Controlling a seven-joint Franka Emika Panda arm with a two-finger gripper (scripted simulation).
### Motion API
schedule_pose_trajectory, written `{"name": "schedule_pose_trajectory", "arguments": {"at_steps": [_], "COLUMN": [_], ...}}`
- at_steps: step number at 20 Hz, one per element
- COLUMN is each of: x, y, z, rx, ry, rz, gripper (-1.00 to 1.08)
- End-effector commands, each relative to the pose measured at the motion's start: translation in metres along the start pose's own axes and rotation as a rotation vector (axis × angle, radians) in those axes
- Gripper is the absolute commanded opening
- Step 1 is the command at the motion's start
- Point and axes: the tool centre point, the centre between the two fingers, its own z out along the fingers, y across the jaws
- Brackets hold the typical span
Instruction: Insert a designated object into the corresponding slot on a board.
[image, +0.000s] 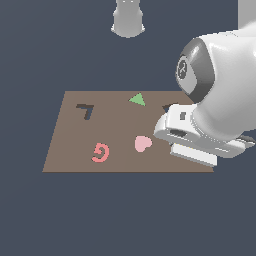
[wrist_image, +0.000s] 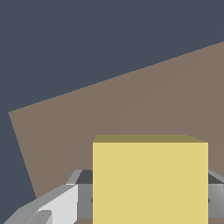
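One yellow block (wrist_image: 150, 181) sits clamped between the gripper (wrist_image: 150, 201) fingers, so I would square it with the slot (image: 168, 107) before lowering.

The white Franka arm with its rounded dark-grey joint cap (image: 192, 70) fills the exterior view from about one o'clock to three o'clock, its bulky forearm sloping down toward the centre. At its lower end sits the flat white-and-grey hand housing (image: 192, 136), tilted so its long edge runs from ten o'clock down to four o'clock. The fingertips are hidden beneath the housing there. In the wrist view, the grey-and-white parallel gripper (wrist_image: 148, 199) is clamped on a flat yellow square block (wrist_image: 150, 181), one light-grey finger (wrist_image: 61, 203) pressed against each side of it.
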Motion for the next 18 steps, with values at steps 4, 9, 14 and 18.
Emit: {"name": "schedule_pose_trajectory", "arguments": {"at_steps": [4,9,14,18], "x": [-0.004,-0.012,-0.025,-0.039], "y": [0.004,0.012,0.023,0.033], "z": [0.0,-0.001,-0.003,-0.004], "rx": [0.0,0.0,0.0,0.0], "ry": [0.0,0.0,0.0,0.0], "rz": [0.035,0.112,0.227,0.346], "gripper": [-1.0,-1.0,-1.0,-1.0]}}
